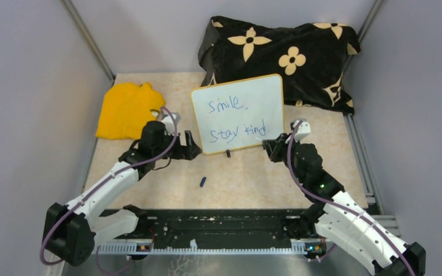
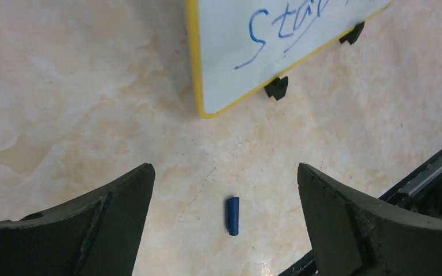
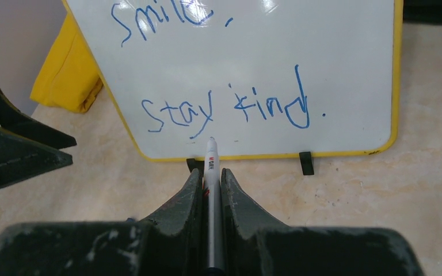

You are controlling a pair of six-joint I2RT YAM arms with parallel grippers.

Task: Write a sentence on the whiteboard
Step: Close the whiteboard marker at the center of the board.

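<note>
Whiteboard: the whiteboard (image 1: 237, 113) stands on small black feet at the middle of the desk (image 1: 247, 181), towards the back, with its yellow rim facing the arms and its upper right corner in front of the black flowered cloth (image 1: 282, 54)
Sentence: the sentence (image 1: 239, 122) is in blue on two lines of the white surface, "Smile," above and "Stay kind." below, with a dot after the last word
Right fingers: the right fingers (image 3: 179, 211) are clamped on a white marker (image 3: 211, 164), which runs straight out between them
Marker tip: it points at the board's lower edge, under the end of "Stay"; whether it touches the surface cannot be told
Left fingers: the left fingers (image 2: 112, 217) are spread wide and hold nothing, just beside the board's lower left corner
Cap: a small blue cap (image 2: 233, 215) lies flat on the desk in front of the board, apart from it, between the two arms
Yellow cloth: a yellow cloth (image 1: 126, 110) lies crumpled at the back left, beside the board and behind the left arm
</note>
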